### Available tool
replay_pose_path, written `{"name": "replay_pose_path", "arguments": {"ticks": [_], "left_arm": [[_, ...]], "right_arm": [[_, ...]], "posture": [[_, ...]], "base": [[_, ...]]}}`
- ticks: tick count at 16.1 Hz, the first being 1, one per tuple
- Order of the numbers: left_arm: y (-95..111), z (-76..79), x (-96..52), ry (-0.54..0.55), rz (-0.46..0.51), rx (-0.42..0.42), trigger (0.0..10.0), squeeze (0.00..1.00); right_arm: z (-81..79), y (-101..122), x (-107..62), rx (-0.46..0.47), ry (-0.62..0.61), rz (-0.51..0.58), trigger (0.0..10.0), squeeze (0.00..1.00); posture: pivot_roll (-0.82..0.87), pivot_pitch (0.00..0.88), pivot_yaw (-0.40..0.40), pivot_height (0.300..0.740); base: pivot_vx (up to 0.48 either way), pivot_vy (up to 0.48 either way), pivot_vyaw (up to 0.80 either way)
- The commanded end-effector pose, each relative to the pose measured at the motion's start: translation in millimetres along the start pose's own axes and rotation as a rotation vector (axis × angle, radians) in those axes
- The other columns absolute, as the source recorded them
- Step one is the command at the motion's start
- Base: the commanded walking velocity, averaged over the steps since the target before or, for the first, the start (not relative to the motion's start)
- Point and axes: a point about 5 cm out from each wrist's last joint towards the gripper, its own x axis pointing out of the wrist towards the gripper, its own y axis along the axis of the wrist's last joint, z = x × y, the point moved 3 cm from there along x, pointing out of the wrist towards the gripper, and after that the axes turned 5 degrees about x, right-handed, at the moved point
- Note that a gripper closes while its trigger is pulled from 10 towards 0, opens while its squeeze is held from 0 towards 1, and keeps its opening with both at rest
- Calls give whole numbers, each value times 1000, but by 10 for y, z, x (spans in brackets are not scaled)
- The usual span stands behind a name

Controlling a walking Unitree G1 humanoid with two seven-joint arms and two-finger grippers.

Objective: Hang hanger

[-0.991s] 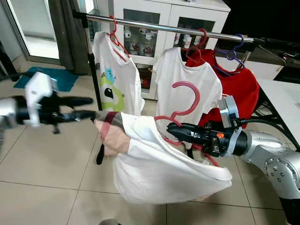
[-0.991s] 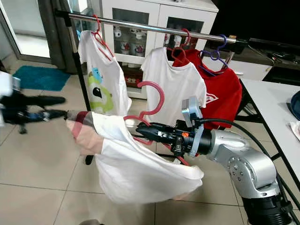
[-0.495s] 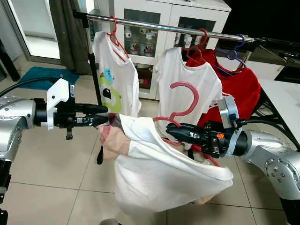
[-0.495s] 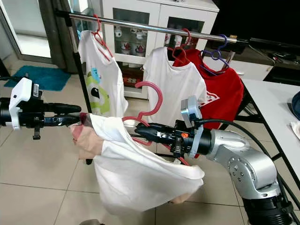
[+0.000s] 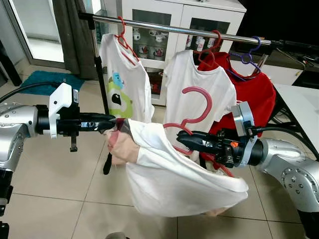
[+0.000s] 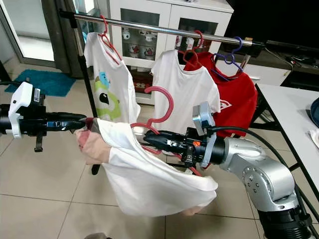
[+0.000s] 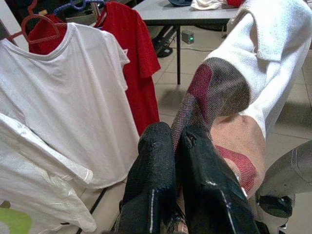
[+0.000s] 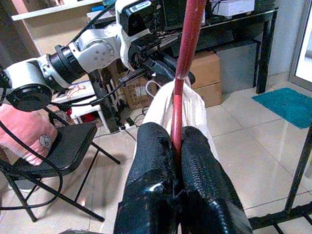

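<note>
A pink hanger (image 5: 210, 103) stands hook-up in front of the clothes rail (image 5: 164, 27), with a white garment (image 5: 169, 174) draped over it. My right gripper (image 5: 180, 139) is shut on the hanger's shoulder; the right wrist view shows the hanger (image 8: 187, 48) pinched at the right gripper (image 8: 176, 134). My left gripper (image 5: 113, 121) reaches in from the left and is shut on the garment's plaid and pink edge (image 7: 219, 87); the left gripper (image 7: 173, 134) shows its fingers pressed together on the cloth. The hanger's hook hangs well below the rail.
On the rail hang a white shirt with a green print (image 5: 122, 84), a plain white shirt (image 5: 197, 79) and a red shirt (image 5: 256, 92) on a purple hanger (image 5: 246, 57). The rack's black post (image 5: 102, 94), a white cabinet (image 5: 169, 15) and a table (image 5: 304, 109) stand around.
My left arm has moved slightly right toward the garment, and its fingers have shut on the plaid edge. The right arm and hanger have barely moved.
</note>
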Motion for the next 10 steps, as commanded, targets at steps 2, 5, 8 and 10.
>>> {"name": "replay_pose_path", "arguments": {"ticks": [2, 5, 8, 10], "left_arm": [[87, -59, -50, 39, 45, 13, 0, 0], [195, -103, -119, 81, 133, -18, 0, 0], [189, -84, -161, 93, 149, -47, 0, 0], [94, -36, -149, 74, 85, -45, 0, 0]], "right_arm": [[-22, -25, -29, 3, 4, -18, 10000, 0], [3, -75, -45, 10, -17, -37, 10000, 0], [47, -142, -59, 13, -51, -65, 10000, 0], [51, -129, -52, 12, -51, -57, 10000, 0]], "posture": [[12, 0, -58, 740], [12, 0, -58, 740], [13, 0, -59, 740], [15, 0, -59, 740]], "base": [[0, 0, 0], [0, 0, 0], [0, 0, 0], [0, 0, 0]]}}
